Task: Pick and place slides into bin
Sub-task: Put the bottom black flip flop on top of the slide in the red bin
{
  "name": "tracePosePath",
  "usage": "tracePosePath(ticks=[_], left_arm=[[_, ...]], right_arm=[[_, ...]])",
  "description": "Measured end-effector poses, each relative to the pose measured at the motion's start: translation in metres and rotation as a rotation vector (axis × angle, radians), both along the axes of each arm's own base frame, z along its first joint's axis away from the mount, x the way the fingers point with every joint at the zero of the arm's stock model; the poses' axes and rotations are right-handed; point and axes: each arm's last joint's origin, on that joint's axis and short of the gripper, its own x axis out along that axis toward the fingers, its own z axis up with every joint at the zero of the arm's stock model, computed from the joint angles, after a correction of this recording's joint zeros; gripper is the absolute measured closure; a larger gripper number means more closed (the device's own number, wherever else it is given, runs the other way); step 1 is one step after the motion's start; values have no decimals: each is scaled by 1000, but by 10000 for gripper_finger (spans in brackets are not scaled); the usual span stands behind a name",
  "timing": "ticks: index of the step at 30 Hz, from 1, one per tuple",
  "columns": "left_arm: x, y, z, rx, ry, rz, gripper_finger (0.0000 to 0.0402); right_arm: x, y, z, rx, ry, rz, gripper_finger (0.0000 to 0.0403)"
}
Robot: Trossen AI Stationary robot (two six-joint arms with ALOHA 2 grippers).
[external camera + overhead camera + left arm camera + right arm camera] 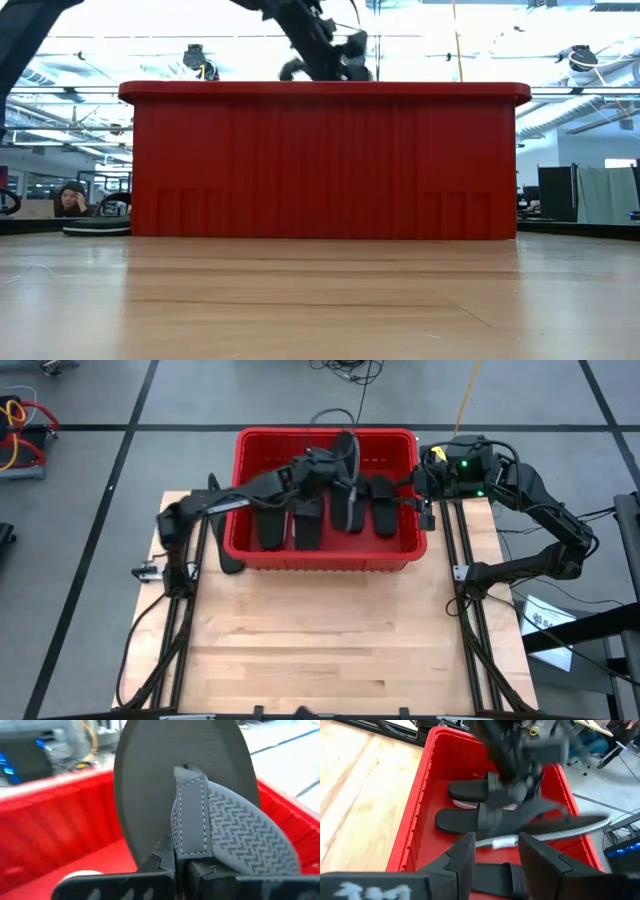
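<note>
The red bin (325, 555) stands at the table's far middle, with several black slides (272, 525) lying flat on its floor (465, 820). My left gripper (335, 460) reaches from the left over the bin's far half, shut on a grey-soled thong flip-flop (150, 795) that shows edge-on in the right wrist view (570, 827). My right gripper (495, 855) waits open by the bin's right rim (425, 510), with nothing between its fingers. Another black slide (230, 555) lies on the table outside the bin's left wall (95, 225). My left gripper pinches the flip-flop's thong strap (191, 840) between its two fingers, just below the toe post. The fingers come slanting down from the table's left. The flip-flop is lifted clear above the slides in the bin, turned on its edge, its strap side facing the gripper.
The near half of the wooden table (330, 650) lies bare in front of the bin. The arms' black frames (180, 620) run along both table sides. A person (70, 200) sits in the room beyond the table's left.
</note>
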Motion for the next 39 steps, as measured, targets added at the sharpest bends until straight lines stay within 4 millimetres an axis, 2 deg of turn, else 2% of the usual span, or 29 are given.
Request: tracePosePath(ticks=[4,13,29,39], left_arm=[[20,7,-26,-31,-25,-14,401],[40,16,-80,-101,52,41,401],[49,24,-123,-160,129,77,400],[51,25,-125,-160,124,77,385]], right_arm=[[0,-1,0,-11,5,-18,261],[-1,-3,0,-44,22,-87,261],[-1,-3,0,-42,22,-86,261],[-1,-3,0,-40,21,-87,261]])
